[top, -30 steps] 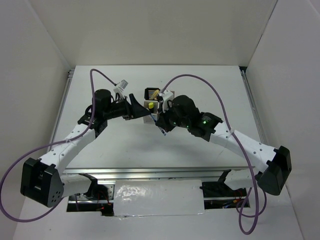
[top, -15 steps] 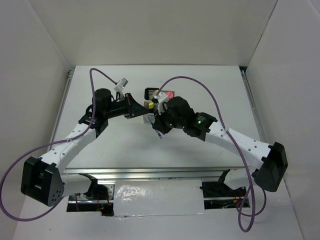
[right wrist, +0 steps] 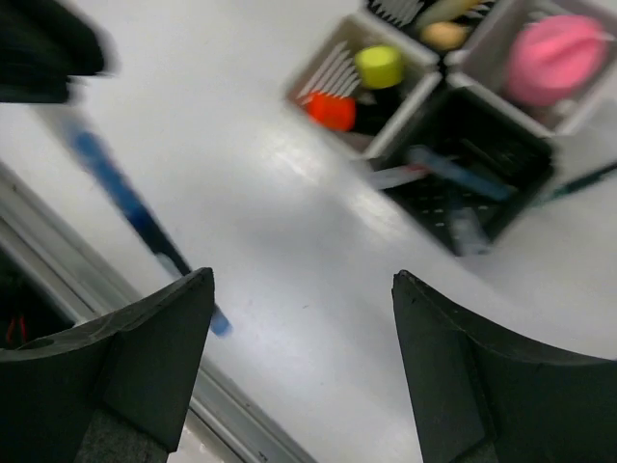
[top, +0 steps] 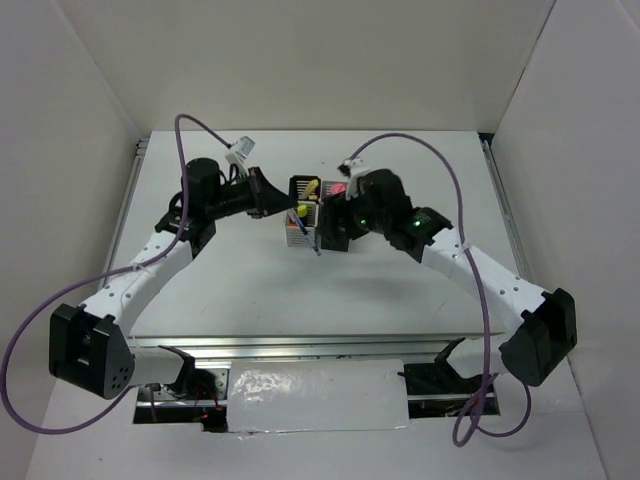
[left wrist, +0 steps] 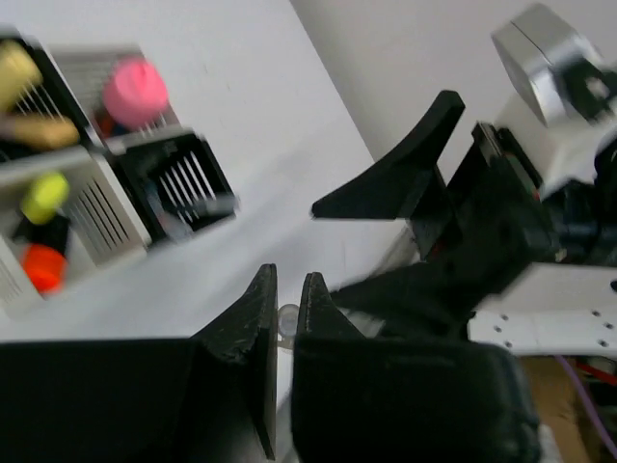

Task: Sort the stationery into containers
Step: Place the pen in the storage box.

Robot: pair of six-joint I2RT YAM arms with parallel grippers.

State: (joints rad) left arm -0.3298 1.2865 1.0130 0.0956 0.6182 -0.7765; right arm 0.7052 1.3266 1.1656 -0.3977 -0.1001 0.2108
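Right wrist: left pincer (left wrist: pixel 286 289) pinches blue pen (right wrist: pixel 145 227); right pincer (right wrist: pixel 301 289) gapes.

The left arm (top: pixel 140 280) and right arm (top: pixel 480 275) stretch forward and inward, wrists near each other. On the left gripper (left wrist: pixel 287 275) the jaws sit pinched almost together; on the right gripper (right wrist: pixel 301 280) they stand wide apart.

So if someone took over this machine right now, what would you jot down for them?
Left gripper: shut, apparently on the end of a blue pen that is outside the cups.
Right gripper: open, holding nothing, over the table beside the cups.
Done: yellow highlighter and orange highlighter share a white cup; a round pink object sits in another; pens lie in the black cup.
Left: the blue pen, probably bound for the black cup.
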